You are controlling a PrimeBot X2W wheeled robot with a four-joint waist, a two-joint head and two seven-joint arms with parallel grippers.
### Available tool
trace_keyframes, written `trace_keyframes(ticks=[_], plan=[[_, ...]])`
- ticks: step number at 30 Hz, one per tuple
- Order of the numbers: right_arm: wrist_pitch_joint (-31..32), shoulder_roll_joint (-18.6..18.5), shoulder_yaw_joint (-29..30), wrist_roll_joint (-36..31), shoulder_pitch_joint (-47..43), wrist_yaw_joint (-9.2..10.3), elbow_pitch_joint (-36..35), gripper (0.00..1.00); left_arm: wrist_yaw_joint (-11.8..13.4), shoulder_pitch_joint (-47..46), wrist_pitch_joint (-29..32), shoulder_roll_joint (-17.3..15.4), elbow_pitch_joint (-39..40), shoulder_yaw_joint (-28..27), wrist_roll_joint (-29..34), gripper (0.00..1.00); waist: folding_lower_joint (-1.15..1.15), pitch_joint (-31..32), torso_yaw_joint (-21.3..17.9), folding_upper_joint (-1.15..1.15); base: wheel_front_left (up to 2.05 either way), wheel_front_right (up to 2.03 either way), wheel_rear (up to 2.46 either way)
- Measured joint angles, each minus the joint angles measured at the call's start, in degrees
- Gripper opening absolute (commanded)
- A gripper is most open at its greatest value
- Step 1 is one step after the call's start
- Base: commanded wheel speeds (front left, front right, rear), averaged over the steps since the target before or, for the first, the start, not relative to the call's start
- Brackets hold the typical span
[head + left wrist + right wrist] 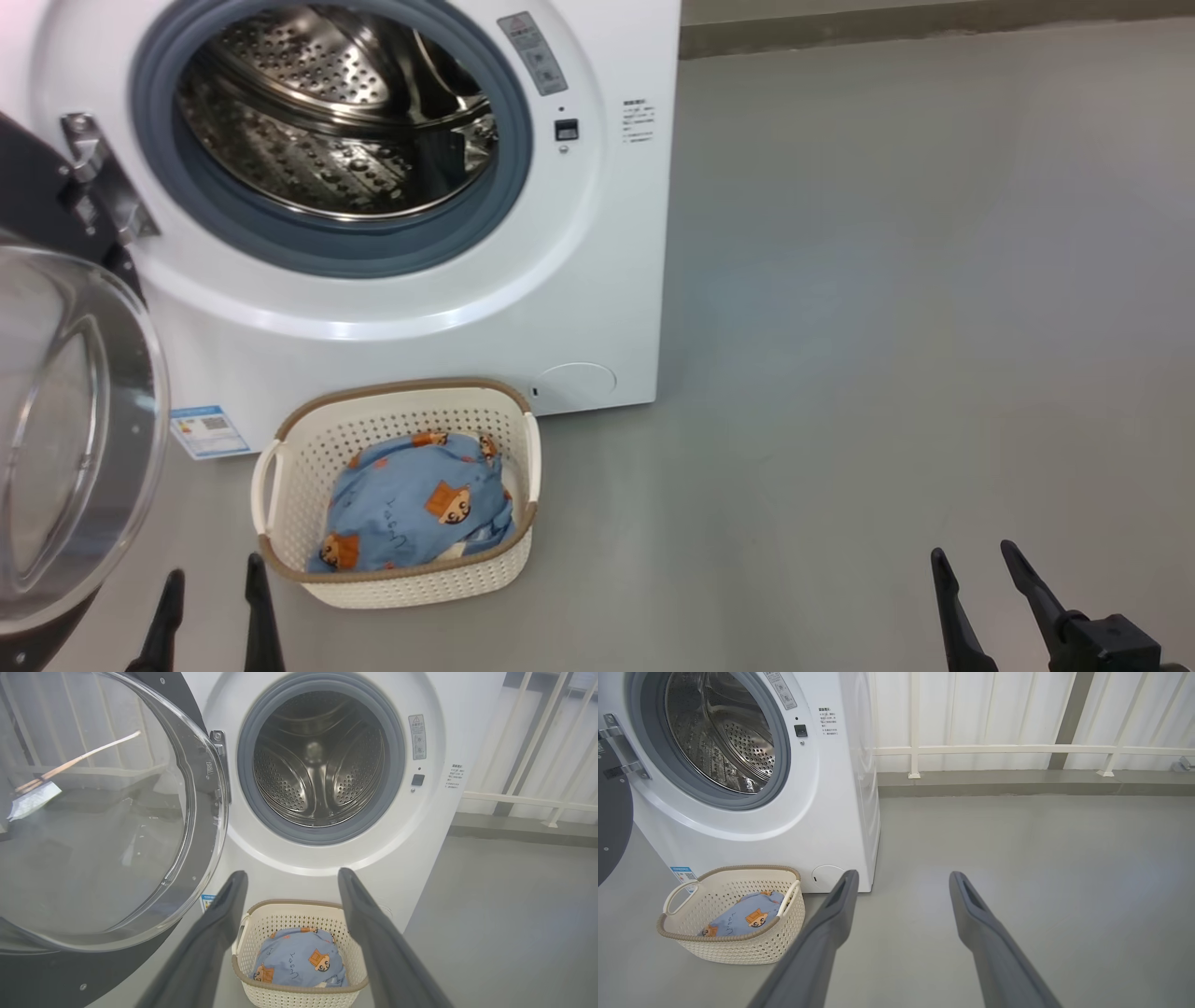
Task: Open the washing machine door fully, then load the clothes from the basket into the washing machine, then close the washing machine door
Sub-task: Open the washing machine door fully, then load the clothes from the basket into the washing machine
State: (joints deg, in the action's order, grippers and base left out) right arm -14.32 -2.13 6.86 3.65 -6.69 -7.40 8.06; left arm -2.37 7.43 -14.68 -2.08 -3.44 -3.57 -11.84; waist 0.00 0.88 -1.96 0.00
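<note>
The white washing machine point(579, 280) point(434, 826) point(831, 812) stands with its steel drum point(336, 112) exposed. Its round door point(65, 429) point(93, 812) is swung wide to the left, glass porthole bulging toward me. On the floor before the machine sits the cream basket point(392, 583) point(289, 914) point(752, 947), holding the light blue clothes point(411, 513) point(299, 961) point(742, 914) with orange figures. My left gripper point(213, 579) point(290, 876) is open and empty, just left of and short of the basket. My right gripper point(976, 560) point(901, 877) is open and empty over bare floor, far right of the basket.
Grey floor point(887, 327) stretches right of the machine. A white railing point(1017, 749) and a low grey kerb point(1017, 784) run along the back wall. A broom shows through the door glass point(46, 793).
</note>
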Motion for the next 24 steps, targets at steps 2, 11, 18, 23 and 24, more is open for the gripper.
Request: trace_keyframes(ticks=[2, 11, 18, 23, 24], plan=[[0.00, 0.00, 0.13, 0.01, -0.01, 0.00, 0.00, 1.00, -0.02, 0.66, 0.00, -0.03, 0.04, -0.60, -0.11, 1.00, 0.00, 0.01, -0.55, 0.00, 0.00, 0.00, 0.00], [0.00, 0.00, 0.46, 0.02, -0.07, 0.00, 0.05, 1.00, -0.68, 2.22, 0.00, -0.04, -0.08, -2.15, -0.15, 1.00, 0.00, 1.12, -1.62, 0.00, 0.00, 0.00, 0.00], [0.00, 0.00, 1.05, 0.00, -0.34, 0.00, 0.04, 1.00, -1.00, 2.63, 0.00, -0.04, -0.34, -1.94, -0.05, 1.00, 0.00, 1.86, -1.42, 0.00, 0.00, 0.00, 0.00], [0.00, 0.00, 1.25, -0.01, -0.45, 0.00, 0.03, 1.00, -1.00, 2.93, 0.00, -0.05, -0.40, -1.93, -0.05, 1.00, 0.00, 1.99, -0.95, 0.00, 0.00, 0.00, 0.00], [0.00, 0.00, 1.30, -0.01, -0.45, 0.00, 0.03, 1.00, -1.00, 2.94, 0.00, -0.05, -0.40, -1.92, -0.05, 1.00, 0.00, 1.99, -0.87, 0.00, 0.00, 0.00, 0.00]])
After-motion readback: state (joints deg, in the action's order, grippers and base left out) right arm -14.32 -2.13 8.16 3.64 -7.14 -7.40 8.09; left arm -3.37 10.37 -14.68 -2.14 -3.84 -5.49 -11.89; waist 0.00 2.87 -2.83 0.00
